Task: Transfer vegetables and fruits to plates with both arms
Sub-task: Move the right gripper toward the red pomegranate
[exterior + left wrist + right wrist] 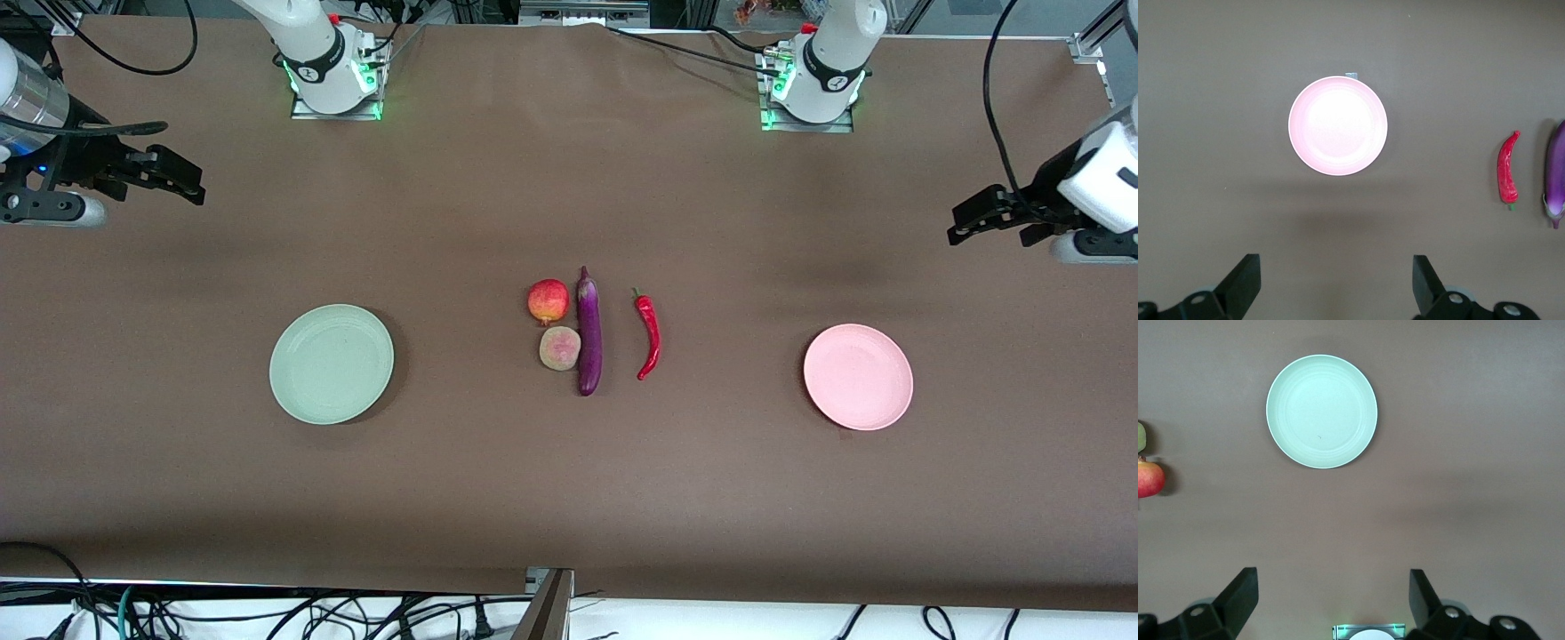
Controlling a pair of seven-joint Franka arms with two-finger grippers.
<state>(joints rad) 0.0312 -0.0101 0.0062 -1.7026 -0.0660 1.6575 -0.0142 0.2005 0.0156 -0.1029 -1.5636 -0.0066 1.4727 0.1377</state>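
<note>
Nothing moved yet; task looks to be at the very start. Both plates bare: round matte pale green plate (331,364) toward the right arm's end of the brown counter (569,498), round matte pink plate (858,376) toward the left arm's end.

Produce sits mid-counter between them. Long glossy purple eggplant (588,333) lies just beside the round red-and-yellow pomegranate-like fruit (548,301) and touches the dull pinkish-green peach-like fruit (559,348), the latter nearer the front camera. Thin curved red chili pepper (648,332) lies just beside the eggplant, apart from it, on the pink plate's side.

Left gripper (991,218) and right gripper (164,173) hang up over the counter's ends, jaws wide apart, w/ nothing held.

Next, prob: right arm reaches to centre. Chili's the free pick; the fruits crowd the eggplant, so approach needs care.
</note>
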